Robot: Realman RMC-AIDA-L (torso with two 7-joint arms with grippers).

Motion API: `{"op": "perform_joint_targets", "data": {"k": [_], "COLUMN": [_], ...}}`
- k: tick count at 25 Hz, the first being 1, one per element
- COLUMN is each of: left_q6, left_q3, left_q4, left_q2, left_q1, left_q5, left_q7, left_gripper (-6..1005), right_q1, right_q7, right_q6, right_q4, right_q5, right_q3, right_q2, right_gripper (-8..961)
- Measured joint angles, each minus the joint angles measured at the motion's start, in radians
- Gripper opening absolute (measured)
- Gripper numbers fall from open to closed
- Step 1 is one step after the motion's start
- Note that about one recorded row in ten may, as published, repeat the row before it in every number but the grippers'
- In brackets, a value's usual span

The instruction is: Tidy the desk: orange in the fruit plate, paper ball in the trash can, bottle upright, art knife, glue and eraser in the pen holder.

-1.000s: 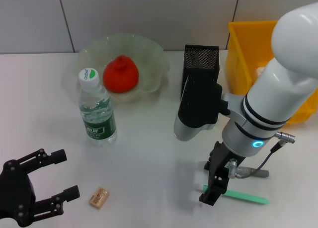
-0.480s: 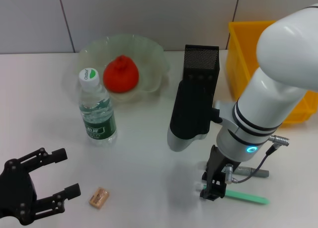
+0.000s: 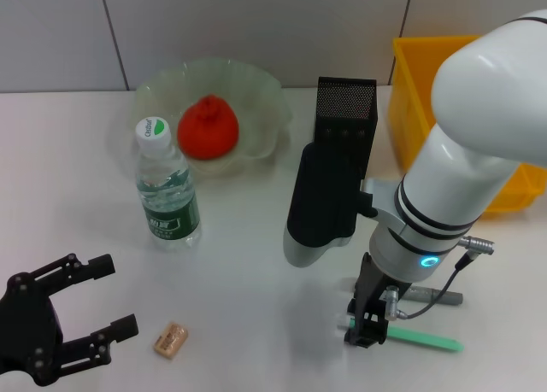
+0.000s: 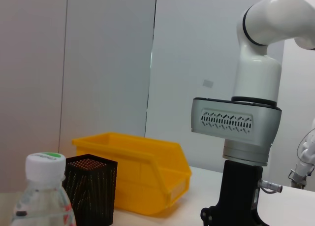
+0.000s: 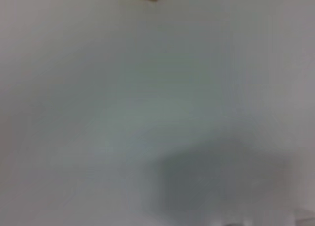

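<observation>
White bench (image 3: 248, 272): right pincer (image 3: 366, 328) down on the green art knife (image 3: 423, 338), prob. to grab it, grip state can't tell; left pincer (image 3: 81, 311) spread wide, idle by the eraser (image 3: 171, 339).

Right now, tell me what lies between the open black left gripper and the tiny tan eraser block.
Head view: only bare white table separates the left gripper from the eraser.

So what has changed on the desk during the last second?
The right tool came lower and nearer, down to the end of the green art knife. The left tool, orange, bottle and eraser stayed.
</observation>
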Motion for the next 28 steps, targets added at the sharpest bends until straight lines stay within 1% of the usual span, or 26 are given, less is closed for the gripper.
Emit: {"op": "perform_joint_targets", "data": {"k": [12, 16, 17, 18, 21, 22, 23, 26, 27, 28], "left_q6": [-0.001, 0.000, 0.003, 0.003, 0.005, 0.005, 0.006, 0.006, 0.006, 0.006], "left_q3": [0.000, 0.000, 0.000, 0.000, 0.000, 0.000, -0.001, -0.001, -0.001, -0.001], "left_q4": [0.000, 0.000, 0.000, 0.000, 0.000, 0.000, 0.000, 0.000, 0.000, 0.000], "left_q2": [-0.003, -0.003, -0.003, -0.003, -0.003, -0.003, -0.003, -0.003, -0.003, -0.003], "left_q1": [0.000, 0.000, 0.000, 0.000, 0.000, 0.001, 0.001, 0.002, 0.002, 0.002], "left_q5": [0.000, 0.000, 0.000, 0.000, -0.003, -0.005, -0.006, -0.008, -0.008, -0.008], "left_q7": [0.000, 0.000, 0.000, 0.000, 0.000, 0.000, 0.000, 0.000, 0.000, 0.000], "left_gripper": [801, 801, 801, 801, 801, 801, 801, 801, 801, 801], "right_q1": [-0.001, -0.013, -0.028, -0.028, -0.060, -0.094, -0.094, -0.135, -0.160, -0.160], "right_q7": [0.001, 0.002, 0.002, 0.002, -0.002, -0.009, -0.009, -0.029, -0.054, -0.054], "right_q6": [0.001, -0.013, -0.039, -0.039, -0.080, -0.109, -0.109, -0.123, -0.120, -0.120], "right_q4": [0.005, -0.037, -0.086, -0.086, -0.174, -0.262, -0.262, -0.376, -0.435, -0.435], "right_q5": [0.001, 0.002, 0.000, 0.000, -0.007, -0.027, -0.027, -0.059, -0.065, -0.065], "right_q3": [0.000, 0.016, 0.050, 0.050, 0.145, 0.232, 0.232, 0.358, 0.445, 0.445], "right_q2": [0.000, -0.001, -0.005, -0.005, -0.009, -0.010, -0.010, -0.011, -0.011, -0.011], "right_gripper": [329, 193, 159, 159, 161, 161, 161, 160, 160, 160]}}
